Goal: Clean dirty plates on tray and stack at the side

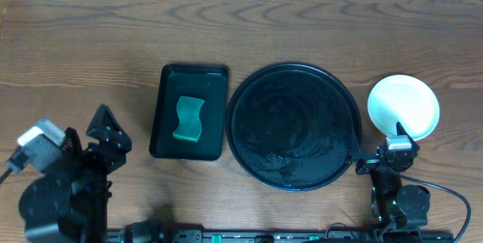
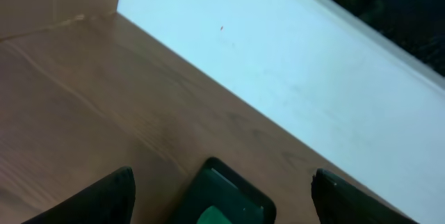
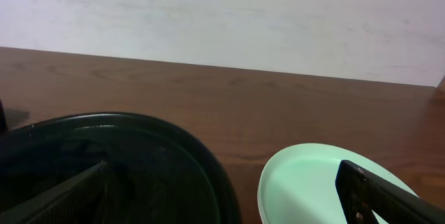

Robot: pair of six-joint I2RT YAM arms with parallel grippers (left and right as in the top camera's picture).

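Note:
The round black tray (image 1: 249, 96) lies mid-table with no plate on it; its wet floor glistens. To its right, off the tray, sits a pale mint plate (image 1: 404, 103); whether others lie beneath it I cannot tell. My right gripper (image 1: 376, 136) hangs open at the near edge between the two, one finger over the tray rim (image 3: 208, 158) and the other over the plate (image 3: 306, 182). The right gripper (image 3: 222, 200) holds nothing. At the near left my left gripper (image 1: 112, 133) is open and empty. In its wrist view the left gripper (image 2: 226, 206) faces the small tray's corner.
A smaller rectangular black tray (image 1: 164, 111) left of the round one holds a green sponge (image 1: 189, 118), and its corner (image 2: 233, 182) shows in the left wrist view. A white wall (image 2: 313, 64) borders the far edge of the brown wooden table (image 1: 83, 47).

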